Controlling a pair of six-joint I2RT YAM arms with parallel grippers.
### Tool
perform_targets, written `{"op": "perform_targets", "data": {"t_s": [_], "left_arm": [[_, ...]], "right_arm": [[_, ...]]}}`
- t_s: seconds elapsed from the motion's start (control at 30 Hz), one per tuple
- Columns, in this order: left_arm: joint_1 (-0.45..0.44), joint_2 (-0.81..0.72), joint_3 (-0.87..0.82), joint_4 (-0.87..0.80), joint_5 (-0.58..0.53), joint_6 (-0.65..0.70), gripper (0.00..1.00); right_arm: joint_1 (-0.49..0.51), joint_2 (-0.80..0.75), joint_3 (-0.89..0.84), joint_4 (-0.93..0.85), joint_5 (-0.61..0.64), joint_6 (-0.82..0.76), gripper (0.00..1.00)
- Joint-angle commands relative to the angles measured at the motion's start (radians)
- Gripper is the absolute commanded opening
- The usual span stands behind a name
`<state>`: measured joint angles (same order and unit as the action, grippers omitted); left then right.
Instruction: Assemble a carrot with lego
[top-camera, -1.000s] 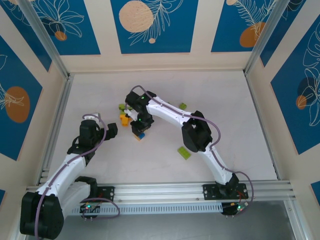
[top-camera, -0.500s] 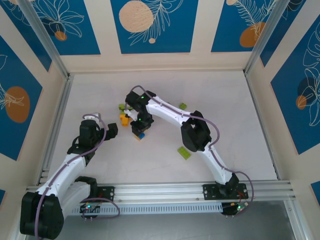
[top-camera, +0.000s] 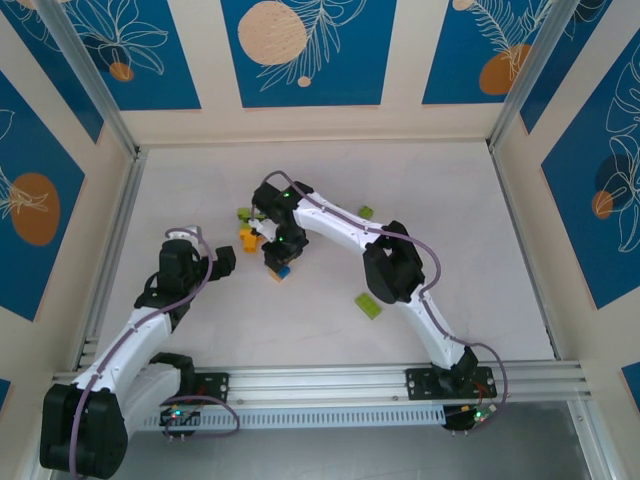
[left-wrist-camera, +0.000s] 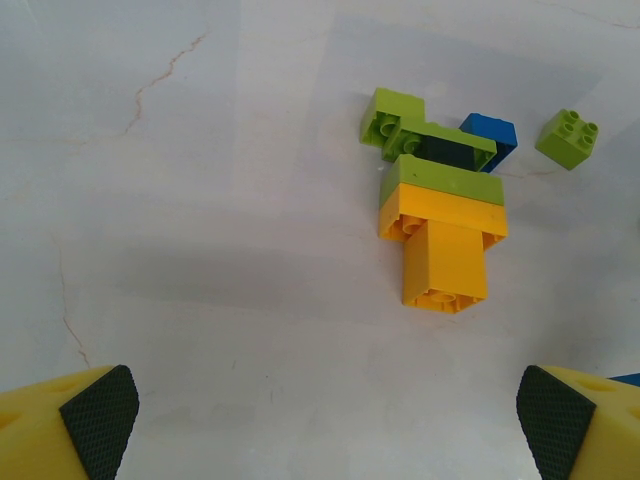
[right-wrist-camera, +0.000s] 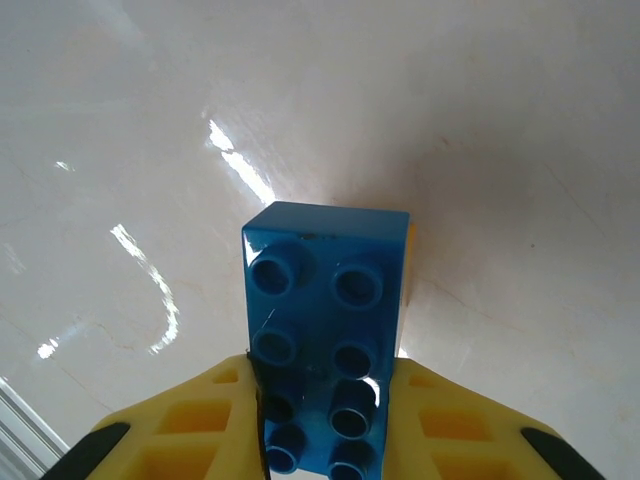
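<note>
the right gripper (right-wrist-camera: 322, 410) pinches a blue eight-stud brick (right-wrist-camera: 325, 265) by one end; the left gripper (left-wrist-camera: 325, 415) hangs spread wide, empty.

Top view: the table (top-camera: 480, 220) lies bare along its far right side and lower middle. The right arm (top-camera: 340, 228) bars the centre, 1 green brick (top-camera: 368, 305) just below it, 1 smaller brick (top-camera: 366, 212) above. Left wrist view: the brick cluster (left-wrist-camera: 443, 230) blocks the upper right; the left half is bare. A blue brick (right-wrist-camera: 325, 270) fills the right gripper's (right-wrist-camera: 325, 385) gap.
</note>
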<state>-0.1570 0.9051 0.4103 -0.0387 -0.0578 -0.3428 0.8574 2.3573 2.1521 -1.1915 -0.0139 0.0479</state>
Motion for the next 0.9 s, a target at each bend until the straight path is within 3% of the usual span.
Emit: {"op": "perform_targets", "data": {"t_s": [0.0,0.17,0.43,0.63,0.87], "left_arm": [[0.018,-0.007,0.002,0.015,0.016,-0.012,1.00],[0.018,-0.008,0.001,0.016,0.016,-0.012,1.00],[0.017,0.001,0.000,0.023,0.027,-0.013,1.00],[0.018,0.002,0.000,0.029,0.033,-0.012,1.00],[0.019,0.008,-0.001,0.036,0.039,-0.012,1.00]], "right_arm": [[0.007,-0.065,-0.030,-0.067,0.032,-0.004,0.27],[0.024,-0.198,-0.132,-0.061,0.067,0.015,0.27],[0.058,-0.390,-0.476,0.108,0.066,0.091,0.27],[0.074,-0.475,-0.656,0.244,0.068,0.159,0.27],[0.080,-0.509,-0.750,0.322,0.072,0.209,0.27]]}}
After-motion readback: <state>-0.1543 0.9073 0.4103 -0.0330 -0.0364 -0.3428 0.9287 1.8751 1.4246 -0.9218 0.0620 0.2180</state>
